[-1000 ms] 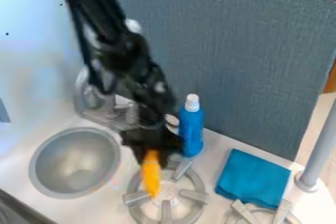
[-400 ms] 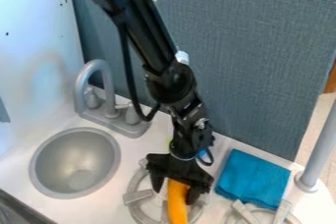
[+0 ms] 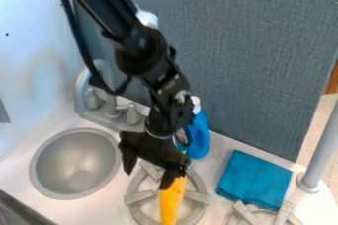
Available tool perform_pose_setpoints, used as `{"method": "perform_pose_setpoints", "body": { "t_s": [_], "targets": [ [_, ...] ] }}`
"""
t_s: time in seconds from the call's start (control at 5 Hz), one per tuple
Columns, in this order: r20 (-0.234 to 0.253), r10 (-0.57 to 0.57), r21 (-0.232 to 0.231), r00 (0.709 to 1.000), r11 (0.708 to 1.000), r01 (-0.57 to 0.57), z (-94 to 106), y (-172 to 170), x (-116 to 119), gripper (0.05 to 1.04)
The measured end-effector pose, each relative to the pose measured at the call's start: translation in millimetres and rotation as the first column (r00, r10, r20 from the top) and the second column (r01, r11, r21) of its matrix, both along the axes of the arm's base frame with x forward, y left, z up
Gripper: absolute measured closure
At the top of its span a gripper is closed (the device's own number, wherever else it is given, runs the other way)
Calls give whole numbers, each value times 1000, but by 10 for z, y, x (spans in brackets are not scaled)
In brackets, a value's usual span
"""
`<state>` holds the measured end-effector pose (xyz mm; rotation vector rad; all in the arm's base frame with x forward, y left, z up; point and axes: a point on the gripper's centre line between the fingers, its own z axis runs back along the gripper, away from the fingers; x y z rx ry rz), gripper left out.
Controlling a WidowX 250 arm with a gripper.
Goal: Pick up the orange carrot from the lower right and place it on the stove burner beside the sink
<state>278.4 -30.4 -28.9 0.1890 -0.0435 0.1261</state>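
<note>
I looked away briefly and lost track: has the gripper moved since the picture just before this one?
Yes. The gripper has moved left in the view, toward the sink basin; it now appears just beside the basin's rim, where a wider gap showed before.

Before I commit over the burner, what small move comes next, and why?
I'd probably lift the gripper up and away: its fingers look spread apart, and the orange object at the burner doesn't appear between them; one finger overlaps its upper end in this view.

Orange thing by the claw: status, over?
Claw open, one finger by orange thing, contact unclear. Orange thing over burner. Blue bottle close behind claw.
</note>
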Motion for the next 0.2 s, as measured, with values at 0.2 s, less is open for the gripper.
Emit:
{"method": "perform_pose_setpoints", "body": {
  "t_s": [0.2],
  "targets": [
    [21,-6,-16,1000,1000,6,290,9,-48,73]
  ]
}}
